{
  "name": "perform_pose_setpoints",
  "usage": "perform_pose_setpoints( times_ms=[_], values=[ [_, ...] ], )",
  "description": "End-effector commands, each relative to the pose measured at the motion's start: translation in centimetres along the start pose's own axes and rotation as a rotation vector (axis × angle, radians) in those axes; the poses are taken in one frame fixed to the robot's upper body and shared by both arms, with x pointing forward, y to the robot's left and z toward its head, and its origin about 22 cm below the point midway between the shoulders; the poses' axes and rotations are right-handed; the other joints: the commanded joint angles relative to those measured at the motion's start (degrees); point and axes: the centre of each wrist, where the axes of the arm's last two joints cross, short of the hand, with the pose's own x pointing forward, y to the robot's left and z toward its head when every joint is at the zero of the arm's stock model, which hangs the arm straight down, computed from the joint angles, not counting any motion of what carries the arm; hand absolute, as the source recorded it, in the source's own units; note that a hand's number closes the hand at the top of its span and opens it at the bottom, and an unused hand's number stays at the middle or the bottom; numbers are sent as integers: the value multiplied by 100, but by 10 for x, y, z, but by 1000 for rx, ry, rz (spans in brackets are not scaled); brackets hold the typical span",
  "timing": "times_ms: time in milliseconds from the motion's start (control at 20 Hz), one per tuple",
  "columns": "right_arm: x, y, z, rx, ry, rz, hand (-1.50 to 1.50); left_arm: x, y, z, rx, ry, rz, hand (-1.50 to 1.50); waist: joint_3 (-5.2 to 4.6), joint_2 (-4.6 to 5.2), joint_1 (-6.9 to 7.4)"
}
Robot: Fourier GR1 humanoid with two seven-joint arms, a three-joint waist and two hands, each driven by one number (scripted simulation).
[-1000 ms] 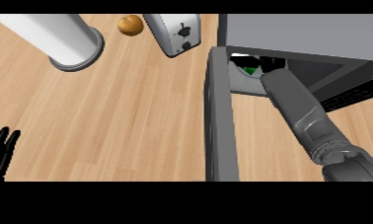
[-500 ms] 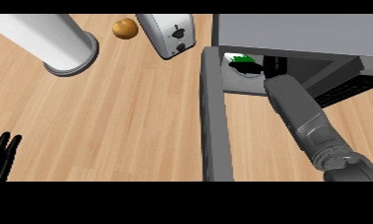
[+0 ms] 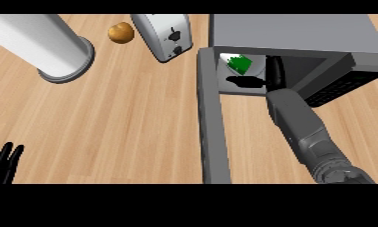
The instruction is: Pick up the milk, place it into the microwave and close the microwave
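One head view looks steeply down (close in) at the wooden counter (image 3: pixel 111 121).

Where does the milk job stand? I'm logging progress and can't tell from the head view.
Done: the milk already sits inside the microwave. In hand: the right hand reaches into the cavity beside the carton; whether it grips the carton can't be seen. Left: pulling the arm out and swinging the open microwave door shut. The left hand rests at the lower left edge.
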Motion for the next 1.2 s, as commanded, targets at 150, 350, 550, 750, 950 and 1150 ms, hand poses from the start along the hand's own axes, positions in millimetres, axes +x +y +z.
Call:
perform_pose_setpoints(
  times_ms=[150, 350, 550, 750, 950, 1150],
  values=[
    [-11, 12, 27, 62, 16, -187, -150, -3, -15, 8, -68, 35, 31, -150, -12, -96, -236],
    [-17, 35, 60, 106, 17, -329, -150, 15, -37, 15, -165, 27, 103, -150, -8, -119, -248],
    [-35, 23, 84, 181, 10, -424, -150, -6, -37, 16, -211, 55, 128, -150, -20, -157, -390],
    [-37, 26, 103, 181, 10, -486, -150, 2, -51, 2, -258, 38, 119, -150, -23, -185, -438],
    [-45, 15, 128, 174, 0, -490, -150, -3, -55, -11, -370, 57, 127, -150, -26, -176, -475],
    [-49, -1, 158, 123, -7, -536, -150, 0, -77, -20, -392, 54, 73, 150, -24, -171, -459]
  ],
)
